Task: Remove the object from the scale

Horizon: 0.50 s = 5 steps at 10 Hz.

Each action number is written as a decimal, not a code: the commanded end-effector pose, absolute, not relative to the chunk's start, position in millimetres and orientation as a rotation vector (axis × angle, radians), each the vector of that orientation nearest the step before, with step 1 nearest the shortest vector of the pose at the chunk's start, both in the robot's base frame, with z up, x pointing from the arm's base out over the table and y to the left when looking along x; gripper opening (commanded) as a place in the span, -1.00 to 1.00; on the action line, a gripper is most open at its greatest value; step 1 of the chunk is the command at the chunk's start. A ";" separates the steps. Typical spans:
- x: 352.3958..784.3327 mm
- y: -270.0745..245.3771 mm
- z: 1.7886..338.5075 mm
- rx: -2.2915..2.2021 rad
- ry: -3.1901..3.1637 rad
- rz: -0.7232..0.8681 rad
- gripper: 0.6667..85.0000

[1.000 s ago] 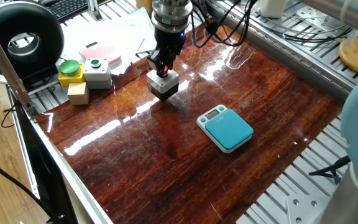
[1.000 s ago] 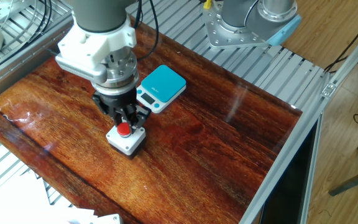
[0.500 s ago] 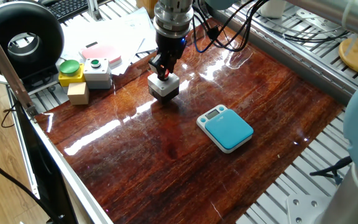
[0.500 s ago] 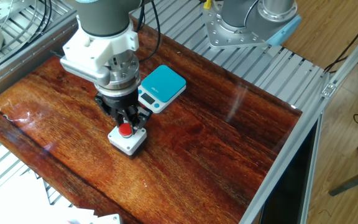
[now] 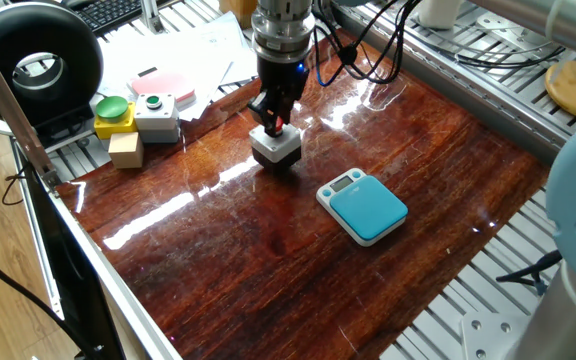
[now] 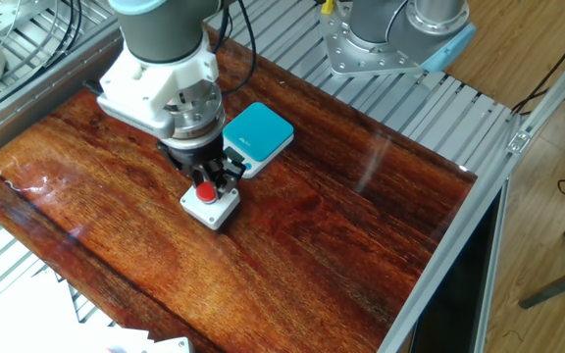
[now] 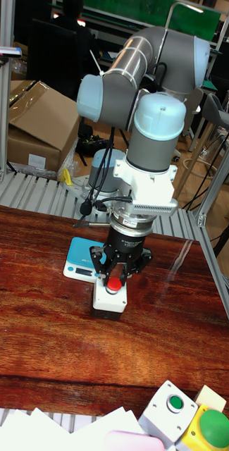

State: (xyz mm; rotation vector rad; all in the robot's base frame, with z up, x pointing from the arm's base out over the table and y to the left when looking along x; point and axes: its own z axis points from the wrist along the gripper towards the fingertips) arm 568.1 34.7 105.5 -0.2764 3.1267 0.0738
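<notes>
One fixed view: UR5 gripper (image 5: 274,124) w/ fingers closed round the red button atop the object (image 5: 275,147), a white-topped switch box, which sits on or just above the wooden desk (image 5: 268,260), clear of the scale (image 5: 362,206). The other fixed view shows the same grip from the far side: gripper (image 6: 207,178) pinching the button, object (image 6: 210,204) just beside the scale (image 6: 253,137) but not on its teal plate.

Judgement: removal isn't done yet, the box is moving toward the scale; what's left is to set the box flat, open the fingers straight out & lift vertically, so the box isn't dragged or tipped. Grip is on the button only, a small hold, so slow moves are safer.

Surface: glossy dark-red wood, strong glare, likely slick; aluminium rails either side. Tall fixed view: cardboard boxes (image 7: 36,120) & dark lab behind the arm; a grey box w/ green button (image 7: 170,411) and a yellow one (image 7: 211,428) at the near edge, well apart from the work.
</notes>
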 end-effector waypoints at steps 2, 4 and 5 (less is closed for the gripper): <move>574.5 31.5 90.9 -0.259 3.130 0.064 -0.99; 578.2 34.7 85.5 -0.256 3.125 0.061 -0.99; 577.3 34.8 86.5 -0.251 3.124 0.051 -0.99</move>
